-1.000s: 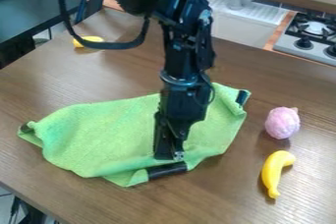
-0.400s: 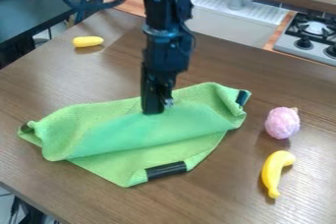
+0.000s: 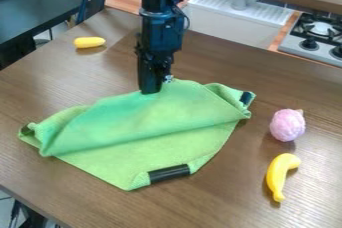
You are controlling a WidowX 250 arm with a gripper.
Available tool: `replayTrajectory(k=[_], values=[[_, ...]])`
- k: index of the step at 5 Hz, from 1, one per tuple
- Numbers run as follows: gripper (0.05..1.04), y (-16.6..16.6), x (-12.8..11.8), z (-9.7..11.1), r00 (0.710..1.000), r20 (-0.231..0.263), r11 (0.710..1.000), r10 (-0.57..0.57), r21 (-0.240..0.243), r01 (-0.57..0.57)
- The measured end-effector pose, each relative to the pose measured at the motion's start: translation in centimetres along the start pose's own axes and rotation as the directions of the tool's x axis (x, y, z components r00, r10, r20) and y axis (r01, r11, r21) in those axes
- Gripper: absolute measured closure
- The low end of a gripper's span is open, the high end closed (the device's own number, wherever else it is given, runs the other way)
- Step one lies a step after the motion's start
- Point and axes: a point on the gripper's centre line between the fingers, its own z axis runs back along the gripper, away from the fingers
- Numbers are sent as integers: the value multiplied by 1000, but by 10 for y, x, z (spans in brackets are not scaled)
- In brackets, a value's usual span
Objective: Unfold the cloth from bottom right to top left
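"Where's the cloth, taking the banana as our marker?"

"On the counter, left of the banana and reaching farther back than it. The gripper is well up and left of the banana, clamped, as far as I can judge, on the cloth's far edge."

"How will it handle?"

"Light and limp, I'd say. Nothing to break, and the fuzzy face should give good grip. It'll follow a pull but won't push; shove it and it'll just bunch."

"Best place to take hold?"

"The loose edge or corner of the upper layer, where the gripper is. I'd draw that toward the top left, low and slow. Pinch both layers and the whole cloth may slide."

"And those dark bands?"

"One wraps the near corner, left of the banana. It looks smooth, like tape, probably stiffer than the fabric. I'd leave that corner alone."

"What about shapes?"

"The upper layer bulges in a soft roll, with a slanting fold over a flatter, pointed part. Behind the banana sits a pink ball, roundish and bumpy. The banana's a smooth, glossy curve, and the counter's brown with fine wood grain."
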Motion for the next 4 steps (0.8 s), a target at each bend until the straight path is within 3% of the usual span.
replayTrajectory(k=[4], values=[[1034,85,17,20,971,42,971,237,-11,-237]])
